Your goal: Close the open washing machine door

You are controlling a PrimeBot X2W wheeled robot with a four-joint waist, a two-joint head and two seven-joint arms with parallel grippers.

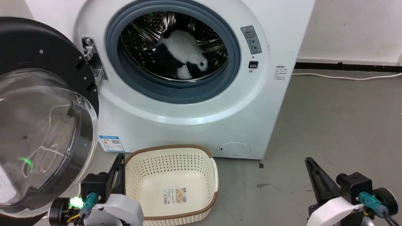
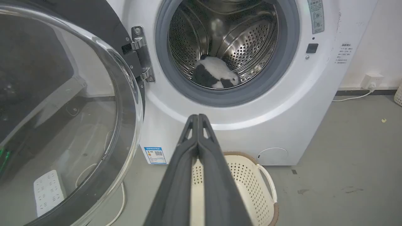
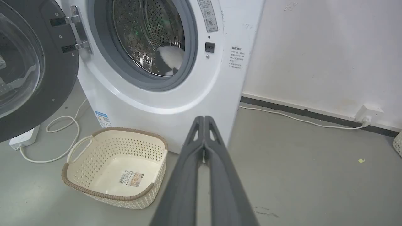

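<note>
The washing machine door [image 1: 40, 119] stands swung wide open at the left, its black rim and bulging glass bowl facing me, hung on a metal hinge [image 1: 92, 59]. It also fills the left of the left wrist view, door [image 2: 62, 110], and the upper left of the right wrist view, door [image 3: 34, 69]. My left gripper [image 1: 120, 156] is shut and empty, low beside the door's lower right edge, apart from it; its tips [image 2: 198, 116] meet. My right gripper [image 1: 308, 159] is shut and empty at the lower right, far from the door; fingers pressed together [image 3: 203, 117].
The grey-ringed drum opening [image 1: 172, 51] holds a black-and-white plush toy [image 1: 185, 53]. A cream perforated basket [image 1: 171, 157] sits on the floor before the machine, between my arms. A white cable and power strip [image 3: 23, 139] lie under the door. Bare grey floor lies to the right.
</note>
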